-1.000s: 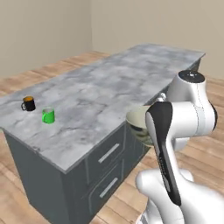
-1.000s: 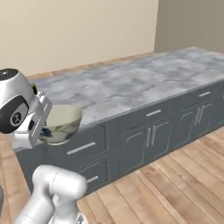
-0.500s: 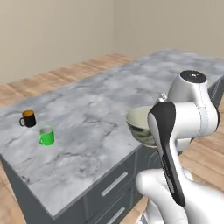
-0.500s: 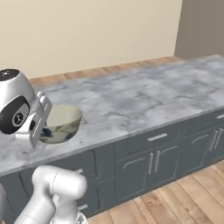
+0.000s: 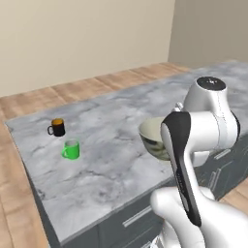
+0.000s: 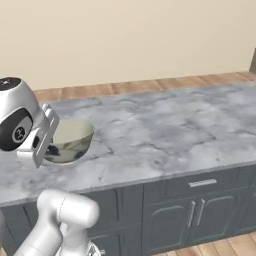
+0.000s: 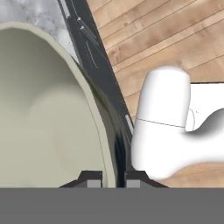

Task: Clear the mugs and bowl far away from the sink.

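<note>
Here the gripper (image 7: 113, 177) is clenched on the rim of the bowl (image 6: 67, 140), one finger inside the cream wall and one outside, as the hand view shows. The bowl rides in the air just over the near edge of the marble counter (image 5: 111, 145), tilted a little. In the left base view the green mug (image 5: 71, 149) sits at about nine o'clock from the bowl, the black mug (image 5: 57, 128) near it, toward ten; both are well apart from the bowl. The bowl looks stiff, glazed and probably slippery and breakable; being wide, it likely hangs heavy from a one-sided rim pinch, so a deep bite on the rim seems the sensible hold.
</note>
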Controlling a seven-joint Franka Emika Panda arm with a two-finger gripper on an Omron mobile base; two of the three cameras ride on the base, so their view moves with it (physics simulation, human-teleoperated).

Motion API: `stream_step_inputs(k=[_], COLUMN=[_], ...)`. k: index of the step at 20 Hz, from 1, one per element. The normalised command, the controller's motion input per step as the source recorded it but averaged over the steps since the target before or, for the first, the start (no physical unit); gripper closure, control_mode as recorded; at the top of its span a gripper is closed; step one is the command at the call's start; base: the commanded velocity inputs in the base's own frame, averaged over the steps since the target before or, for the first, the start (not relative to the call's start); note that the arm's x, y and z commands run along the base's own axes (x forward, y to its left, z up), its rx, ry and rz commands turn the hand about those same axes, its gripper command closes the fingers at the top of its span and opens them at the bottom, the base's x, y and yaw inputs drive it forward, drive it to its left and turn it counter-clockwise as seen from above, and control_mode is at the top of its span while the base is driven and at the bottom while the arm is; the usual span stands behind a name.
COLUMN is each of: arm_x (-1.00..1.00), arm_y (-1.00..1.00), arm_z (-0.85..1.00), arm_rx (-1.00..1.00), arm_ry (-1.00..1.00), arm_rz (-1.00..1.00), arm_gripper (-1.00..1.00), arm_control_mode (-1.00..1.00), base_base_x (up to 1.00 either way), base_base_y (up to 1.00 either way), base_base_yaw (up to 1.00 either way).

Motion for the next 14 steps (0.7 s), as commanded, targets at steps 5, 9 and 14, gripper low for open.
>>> stream_step_inputs(k=[5, 9, 14], arm_x=[0.00, 0.00, 0.00], arm_y=[0.00, 0.00, 0.00], arm_z=[0.00, 0.00, 0.00], arm_rx=[0.00, 0.00, 0.00], arm_ry=[0.00, 0.00, 0.00], arm_rz=[0.00, 0.00, 0.00], arm_gripper=[1.00, 1.00, 1.00], arm_control_mode=[1.00, 1.00, 1.00], base_base_x=[0.72, 0.83, 0.94], base_base_y=[-0.01, -0.16, -0.21], base_base_yaw=[0.45, 0.48, 0.49])
